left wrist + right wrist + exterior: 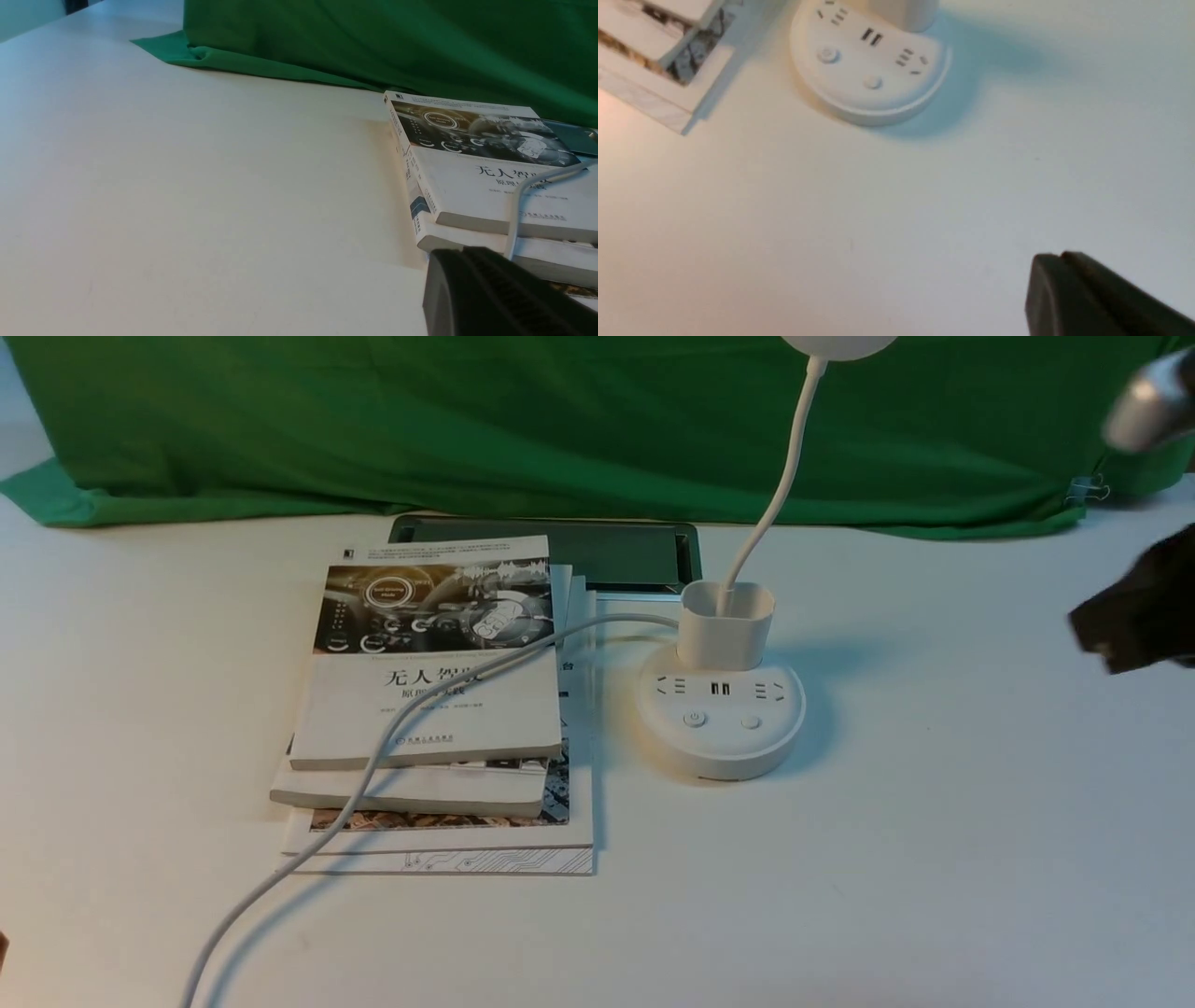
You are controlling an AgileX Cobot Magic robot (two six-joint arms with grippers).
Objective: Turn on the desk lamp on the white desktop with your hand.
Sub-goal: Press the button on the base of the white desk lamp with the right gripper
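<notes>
1. On the white desktop [934, 859], a little right of centre in the front view, stands the desk lamp [719, 714]. Its round base sits flat on the surface, just beside a stack of books [429, 709] on its left.
2. The near side of the base carries two round buttons [694, 719], with sockets behind them. A cup holder [725, 627] rises at the back, and a thin neck [784, 476] curves up from it to the head, which the top edge cuts off.
3. A white cable [392, 747] runs from the base across the top book and off towards the near left.
4. The right gripper [1125, 621] is a blurred black shape at the right edge, well apart from the lamp and touching nothing. In the right wrist view its fingers [1083, 289] lie clenched together, with nothing between them.
5. The left gripper [460, 256] shows only in the left wrist view, near the books. Its fingers are pressed together and hold nothing.
6. A green cloth [467, 420] hangs along the back.
</notes>
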